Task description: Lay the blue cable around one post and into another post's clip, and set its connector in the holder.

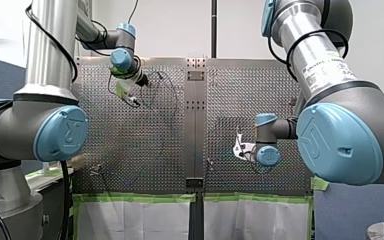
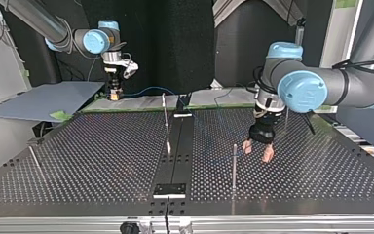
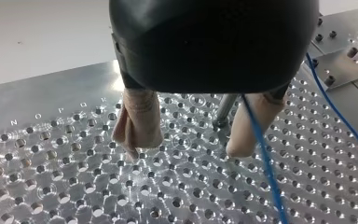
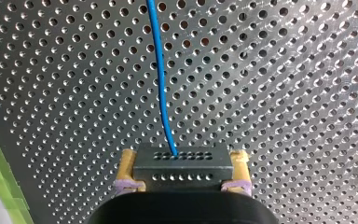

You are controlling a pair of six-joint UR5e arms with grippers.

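Blue cable [image 4: 161,70] points ahead, seemingly straight, from the clamped connector [image 4: 182,163].

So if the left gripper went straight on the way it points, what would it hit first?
Most likely the perforated table, with the left gripper passing its open fingers to one side of the post. The blue cable by one finger might brush first; depth is unclear.
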